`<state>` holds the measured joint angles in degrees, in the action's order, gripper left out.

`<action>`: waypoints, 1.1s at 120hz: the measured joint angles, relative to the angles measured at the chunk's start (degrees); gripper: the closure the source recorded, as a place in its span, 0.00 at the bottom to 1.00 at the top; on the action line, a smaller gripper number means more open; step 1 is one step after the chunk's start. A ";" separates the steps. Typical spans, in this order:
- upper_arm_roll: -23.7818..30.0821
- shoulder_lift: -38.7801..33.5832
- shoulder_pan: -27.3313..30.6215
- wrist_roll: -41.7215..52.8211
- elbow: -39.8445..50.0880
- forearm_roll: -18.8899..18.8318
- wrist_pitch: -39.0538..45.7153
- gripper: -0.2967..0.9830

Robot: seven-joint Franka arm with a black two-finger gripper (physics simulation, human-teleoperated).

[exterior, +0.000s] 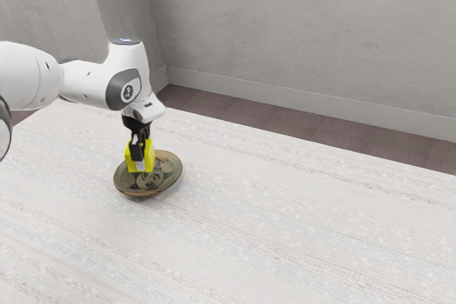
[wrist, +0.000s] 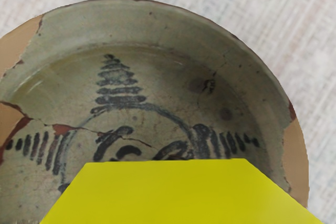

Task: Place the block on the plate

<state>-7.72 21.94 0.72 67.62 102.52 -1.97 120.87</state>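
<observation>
you have the claw [exterior: 141, 161] clenched on the yellow block [exterior: 149, 156], a finger on each of two opposite sides, and you're holding it above the plate [exterior: 169, 175]. from the exterior view, you can't tell whether the block's underside touches the plate.

watch the plate's raised rim: it curves around the space below the block, and more of the bowl reaches out toward the exterior view's right. past that rim, the pale table [exterior: 299, 226] gives you a wide stretch on the same side. the table's far edge runs behind the plate, with a strip of brown floor [exterior: 249, 113] between it and the grey wall [exterior: 299, 33].

the exterior view gives you the white arm [exterior: 85, 82] coming in from its left, bent down at the wrist. the wrist view gives you the plate's inside up close: dark painted bars around a ring, thin cracks, reddish chips and plain tan patches at the rim, with the block's flat yellow face in front, covering part of the painting.
</observation>
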 joint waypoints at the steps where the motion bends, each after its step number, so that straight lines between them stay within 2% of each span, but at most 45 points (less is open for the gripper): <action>1: 0.00 0.37 0.12 0.01 -0.32 -0.03 -0.03 0.54; 32: 0.00 6.32 1.17 0.30 -3.62 -0.35 -0.51 0.54; 64: -0.01 6.41 1.24 0.79 -3.68 -0.03 -1.20 0.34; 90: 0.04 -2.46 0.55 0.94 -2.95 0.42 -5.81 0.27; 121: 0.01 -10.89 -5.36 -1.28 -3.50 1.94 -13.59 0.24; 132: 0.07 -12.52 -6.59 -2.27 -6.64 1.78 -16.60 0.24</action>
<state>-7.65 9.42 -5.87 65.35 95.88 -0.19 104.26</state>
